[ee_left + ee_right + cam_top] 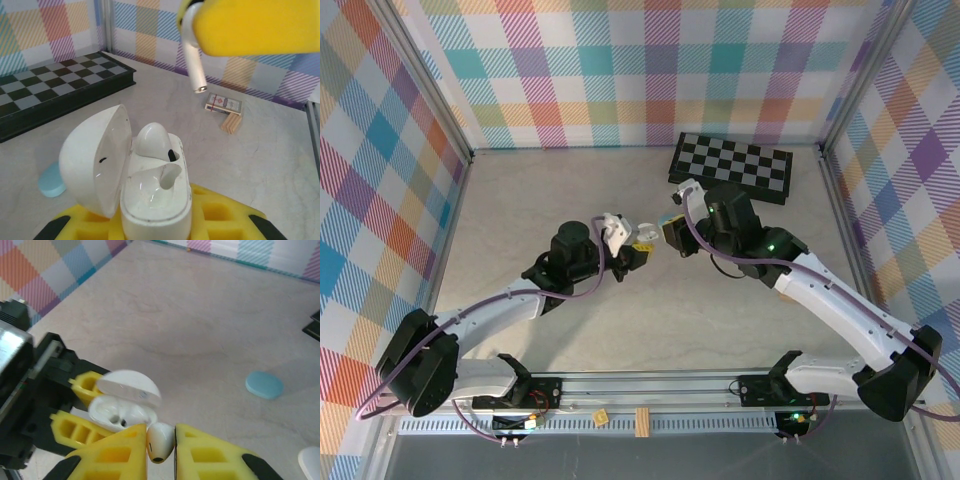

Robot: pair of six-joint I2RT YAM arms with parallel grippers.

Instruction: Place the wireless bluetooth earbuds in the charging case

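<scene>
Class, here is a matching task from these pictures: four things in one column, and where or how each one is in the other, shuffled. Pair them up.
Things
1. white charging case
2. white earbud
3. chessboard
4. light blue case

Place or state
A. lying closed on the table, nothing holding it
B. pinched in the right gripper
C. lid open, held in the left gripper
D. flat at the back of the table

Pairs: 1-C, 2-B, 3-D, 4-A
</scene>
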